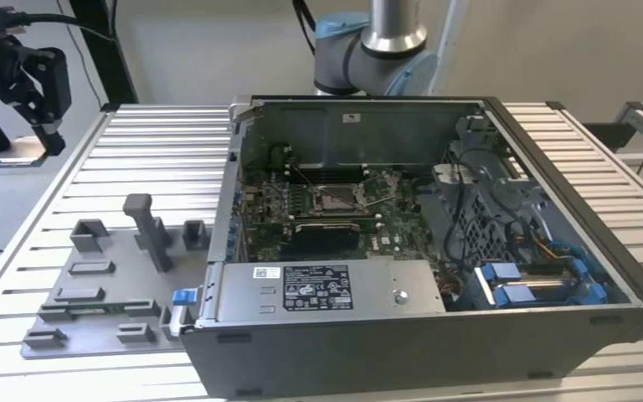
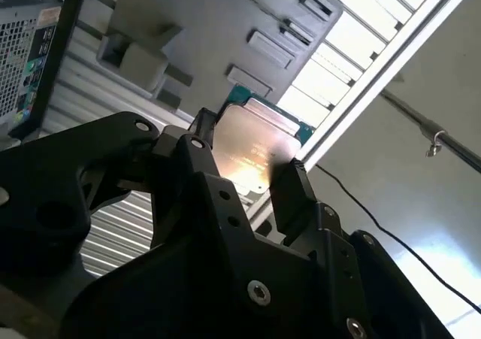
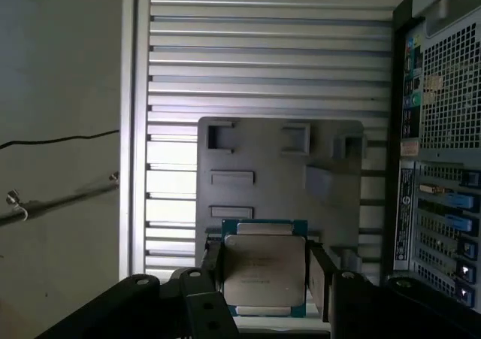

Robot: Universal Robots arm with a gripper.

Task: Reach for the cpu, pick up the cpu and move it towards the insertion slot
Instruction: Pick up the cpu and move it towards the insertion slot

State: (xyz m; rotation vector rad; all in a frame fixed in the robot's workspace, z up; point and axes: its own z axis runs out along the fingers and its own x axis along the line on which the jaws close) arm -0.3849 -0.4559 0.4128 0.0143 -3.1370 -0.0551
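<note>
We find the claw [image 1: 18,149], clamped on the cpu [image 1: 20,157], by the worktop's [image 1: 154,142] corner at the exterior view's left. Bare slats run from there to the case [image 1: 411,335]. Its side wall [image 1: 235,167] stands in the way, but the top is open. Clear air hangs over the insertion slot [image 1: 338,198], and cables [image 1: 467,180] crowd the exterior view's right. The grey tray's [image 1: 98,310] tall post [image 1: 148,230] stands well aside.

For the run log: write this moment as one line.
gripper: shut on chip | place: near table edge, exterior view's left | socket: inside open computer case, not yet reached
</note>
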